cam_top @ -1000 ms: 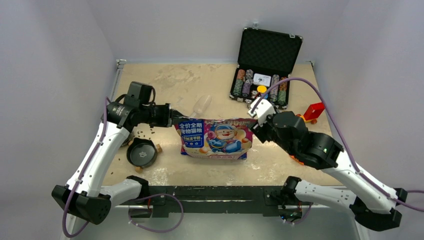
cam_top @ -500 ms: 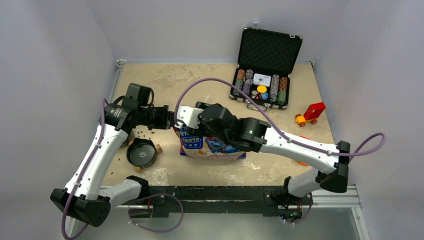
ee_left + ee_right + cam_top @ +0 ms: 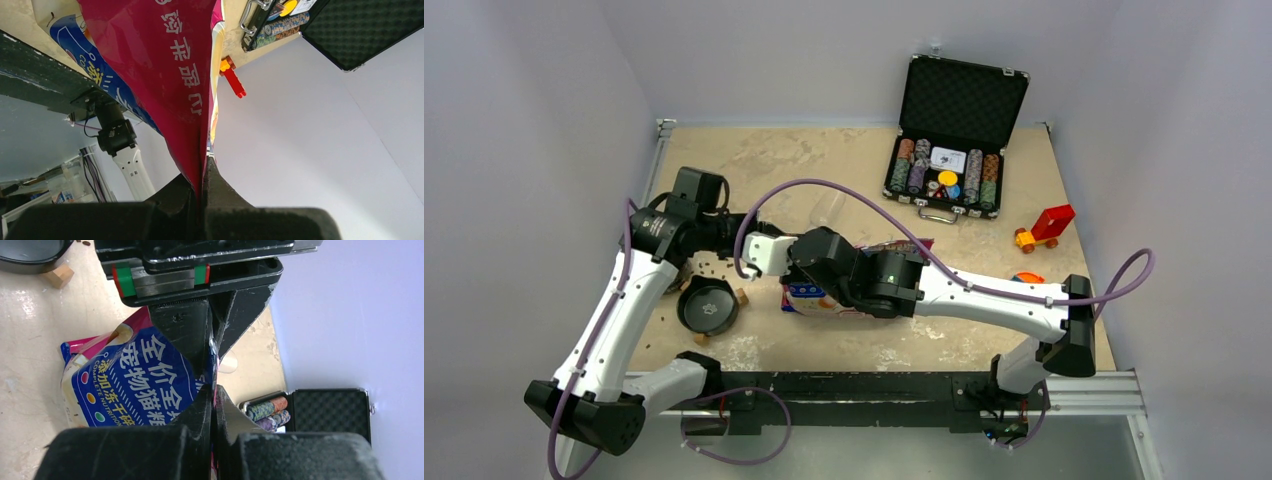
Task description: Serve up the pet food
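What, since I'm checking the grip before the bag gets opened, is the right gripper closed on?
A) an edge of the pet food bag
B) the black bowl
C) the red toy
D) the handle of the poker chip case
A: the right wrist view shows the right gripper shut on an edge of the pet food bag, nearly tip to tip with the left gripper, which pinches the same bag.

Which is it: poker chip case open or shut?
Open: the case has its lid standing upright, foam lining showing, with chips exposed in the base.
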Robot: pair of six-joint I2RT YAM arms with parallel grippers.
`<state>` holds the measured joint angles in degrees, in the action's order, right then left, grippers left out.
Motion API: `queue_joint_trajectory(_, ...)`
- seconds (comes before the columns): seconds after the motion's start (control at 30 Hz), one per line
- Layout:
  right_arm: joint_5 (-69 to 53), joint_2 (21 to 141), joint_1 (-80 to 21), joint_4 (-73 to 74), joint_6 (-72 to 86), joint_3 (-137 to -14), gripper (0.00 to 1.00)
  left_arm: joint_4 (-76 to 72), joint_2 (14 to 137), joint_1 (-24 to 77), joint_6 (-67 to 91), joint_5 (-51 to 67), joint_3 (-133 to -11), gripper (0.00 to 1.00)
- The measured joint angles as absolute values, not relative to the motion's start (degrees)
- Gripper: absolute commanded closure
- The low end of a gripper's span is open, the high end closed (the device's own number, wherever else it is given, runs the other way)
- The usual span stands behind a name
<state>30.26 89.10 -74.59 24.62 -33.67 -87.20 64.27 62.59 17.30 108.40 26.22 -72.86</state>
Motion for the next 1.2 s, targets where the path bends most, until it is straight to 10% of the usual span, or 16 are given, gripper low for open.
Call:
queue_joint_trajectory(0.23,32.16,88.73,-74.67,22.44,-31.88,-85.78,1.00,63.44,62.22,17.32,108.86,25.76,-72.51,1.00)
queue_joint_trajectory(0.43,33.47,88.58,-74.54,21.91,-31.03,-85.78,0.65,63.37,61.78,17.30,109.08,25.67,-72.20,1.00)
queue_joint_trajectory(0.6,32.88,87.46,-73.71,20.67,-30.94,-84.25,0.99,62.02,61.17,17.30,110.08,25.52,-71.31,1.00)
queue_joint_trajectory(1.2,22.37,83.15,-70.35,23.53,-24.36,-82.13,0.94,60.27,58.96,17.67,111.59,25.78,-69.17,1.00)
